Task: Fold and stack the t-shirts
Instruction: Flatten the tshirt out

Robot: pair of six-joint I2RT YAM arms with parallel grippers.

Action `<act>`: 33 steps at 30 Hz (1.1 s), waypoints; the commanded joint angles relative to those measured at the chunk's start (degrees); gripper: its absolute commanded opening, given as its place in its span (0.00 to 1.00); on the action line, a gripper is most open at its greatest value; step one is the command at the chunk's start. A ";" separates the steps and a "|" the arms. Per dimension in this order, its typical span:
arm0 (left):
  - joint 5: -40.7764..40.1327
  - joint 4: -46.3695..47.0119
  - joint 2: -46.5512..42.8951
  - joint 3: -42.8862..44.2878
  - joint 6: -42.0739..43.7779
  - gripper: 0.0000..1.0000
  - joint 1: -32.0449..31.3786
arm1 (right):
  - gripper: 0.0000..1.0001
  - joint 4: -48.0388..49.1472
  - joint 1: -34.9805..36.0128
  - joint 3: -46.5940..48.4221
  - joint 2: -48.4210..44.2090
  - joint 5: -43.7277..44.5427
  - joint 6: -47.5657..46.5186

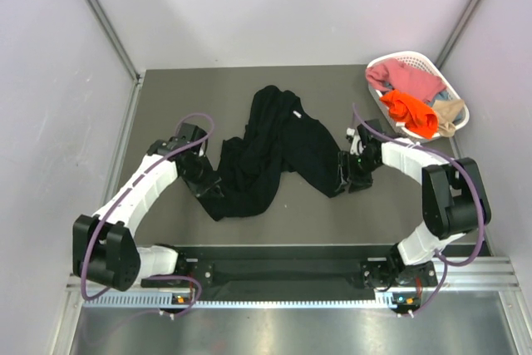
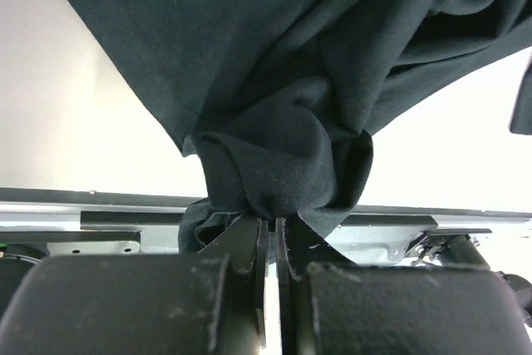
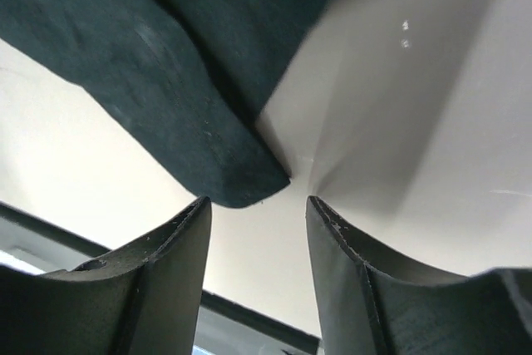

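Observation:
A large black t-shirt (image 1: pixel 270 151) lies crumpled in the middle of the grey table. My left gripper (image 1: pixel 204 182) is shut on a bunched fold at the shirt's left side; in the left wrist view the black cloth (image 2: pixel 283 114) is pinched between the closed jaws (image 2: pixel 273 224). My right gripper (image 1: pixel 342 180) sits at the shirt's lower right edge with its jaws open. In the right wrist view a corner of the black shirt (image 3: pixel 166 64) hangs just ahead of the open gripper (image 3: pixel 258 205), nothing between the fingers. Pink (image 1: pixel 411 79), orange (image 1: pixel 409 110) and beige (image 1: pixel 449 112) shirts lie in the basket.
A white oval slatted basket (image 1: pixel 384 62) stands at the back right corner of the table (image 1: pixel 332 89). Pale walls enclose the table on three sides. A black rail (image 1: pixel 283 268) with the arm bases runs along the near edge.

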 commanded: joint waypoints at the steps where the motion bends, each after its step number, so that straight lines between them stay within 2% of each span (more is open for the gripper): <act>1: -1.73 -1.88 -0.88 3.72 0.50 0.00 -0.20 | 0.50 2.47 -2.05 -1.73 -2.62 -3.18 2.47; 11: -2.78 -3.29 -0.79 6.36 1.11 0.00 -0.38 | 0.51 10.64 -3.98 -7.53 -3.68 -6.61 10.47; 17: -4.28 -4.44 -1.49 7.07 1.29 0.00 -0.47 | 0.46 13.19 -4.42 -7.36 -2.80 -6.18 12.59; 23: -5.16 -5.31 -2.63 7.07 1.20 0.00 -0.38 | 0.33 15.56 -5.48 -7.10 -1.13 -5.47 14.69; 24: -5.51 -5.32 -2.63 7.07 1.29 0.00 -0.47 | 0.21 15.74 -5.65 -7.09 -0.78 -5.64 15.04; 26: -5.77 -5.58 -3.07 7.33 1.37 0.00 -0.47 | 0.07 15.57 -5.83 -6.66 -0.16 -5.47 15.14; 28: -6.56 -5.75 -3.16 7.68 1.55 0.00 -0.47 | 0.00 15.75 -5.83 -6.48 -0.34 -4.94 14.87; 33: -9.63 -6.54 -2.46 10.14 2.95 0.00 -0.47 | 0.00 15.66 -5.83 -3.41 -0.51 -4.59 14.26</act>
